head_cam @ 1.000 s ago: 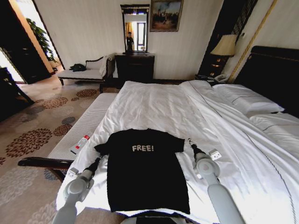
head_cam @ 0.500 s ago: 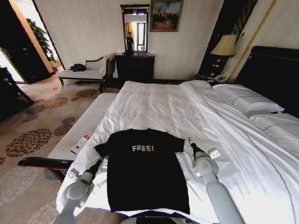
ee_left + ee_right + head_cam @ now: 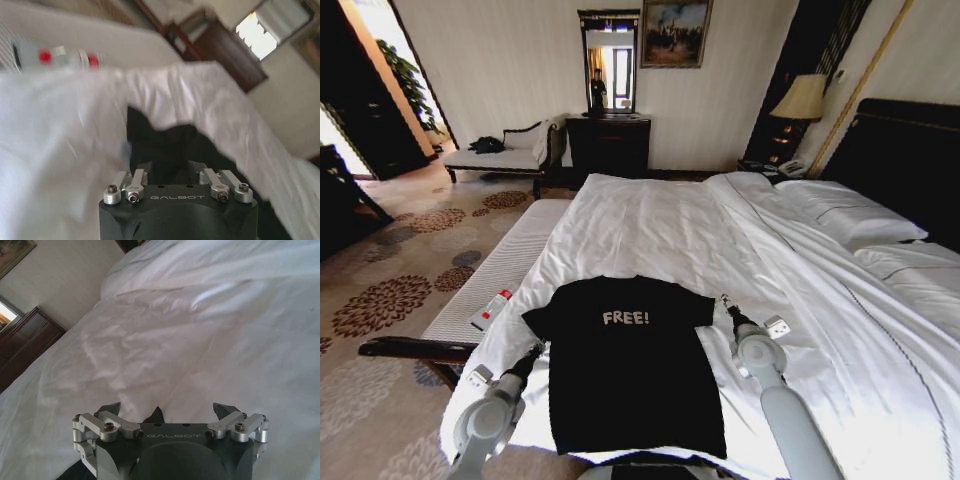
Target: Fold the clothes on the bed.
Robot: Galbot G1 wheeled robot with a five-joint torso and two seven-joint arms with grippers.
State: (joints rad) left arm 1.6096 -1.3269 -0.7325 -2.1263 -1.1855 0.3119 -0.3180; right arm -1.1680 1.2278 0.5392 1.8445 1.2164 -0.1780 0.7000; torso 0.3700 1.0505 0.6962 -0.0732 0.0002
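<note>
So: pre-grasp; T-shirt (image 3: 625,365) flat on bed (image 3: 670,225). Left gripper (image 3: 532,354) + right gripper (image 3: 728,306) both released beside sleeves; next, pinch fabric.

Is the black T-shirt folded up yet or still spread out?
Spread out. The T-shirt lies flat on the bed, both sleeves out and the FREE! lettering showing.

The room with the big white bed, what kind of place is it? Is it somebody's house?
Probably a hotel bedroom, though it could be a home. There is a large bed made up in white with a dark headboard, a bedside lamp beside a telephone, and a patterned carpet with a chaise by the wall.
</note>
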